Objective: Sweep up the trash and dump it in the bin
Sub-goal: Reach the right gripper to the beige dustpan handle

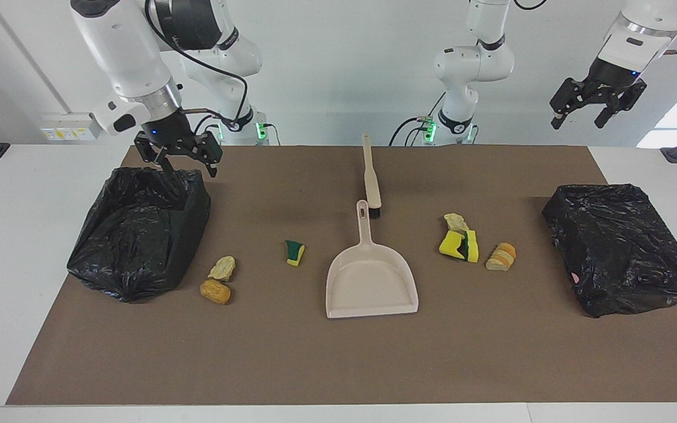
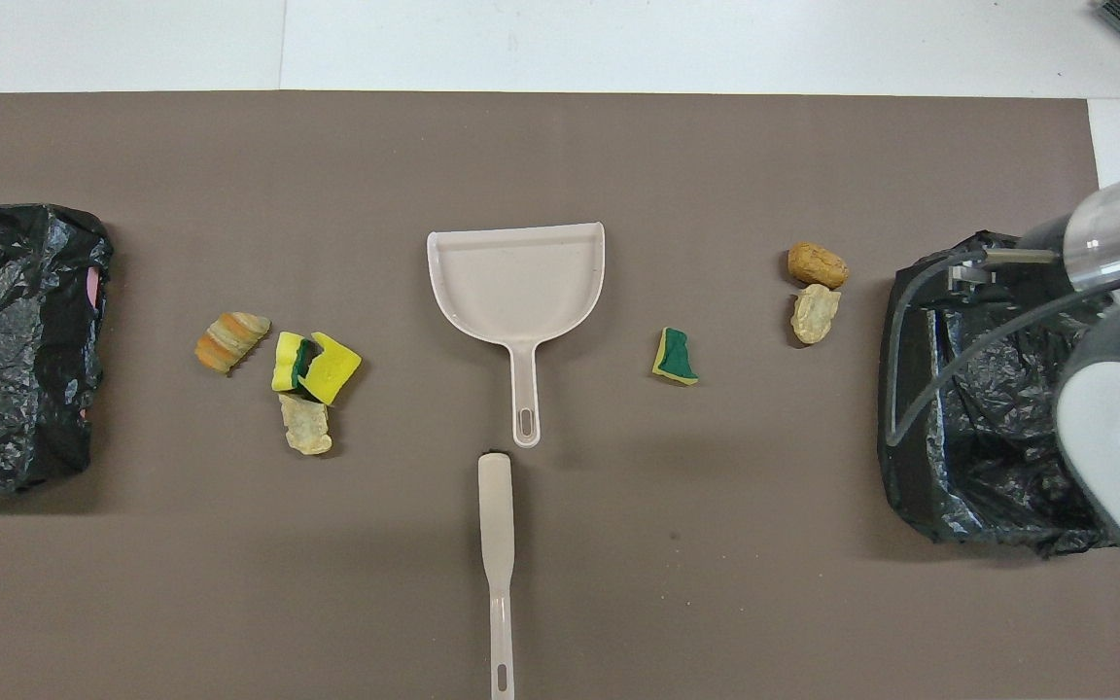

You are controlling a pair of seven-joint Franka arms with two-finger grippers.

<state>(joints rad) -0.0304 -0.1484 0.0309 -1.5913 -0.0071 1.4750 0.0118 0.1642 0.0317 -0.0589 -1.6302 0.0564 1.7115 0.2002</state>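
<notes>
Trash (image 1: 459, 244) lies unswept; brush (image 1: 371, 182) and dustpan (image 1: 371, 282) untouched. Right pincer (image 1: 178, 154) over bin (image 1: 138, 229), left pincer (image 1: 599, 101) waiting, both open, empty.

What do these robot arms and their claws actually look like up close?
Both arms are glossy white with rounded joints, black rings at the joints and green lights glowing at their bases. A silver metal band sits at each wrist. The right gripper and the left gripper are black two-finger claws with jointed outer links. Black cables loop along the arms to the wrists, and a small blue light shows above each claw.
</notes>
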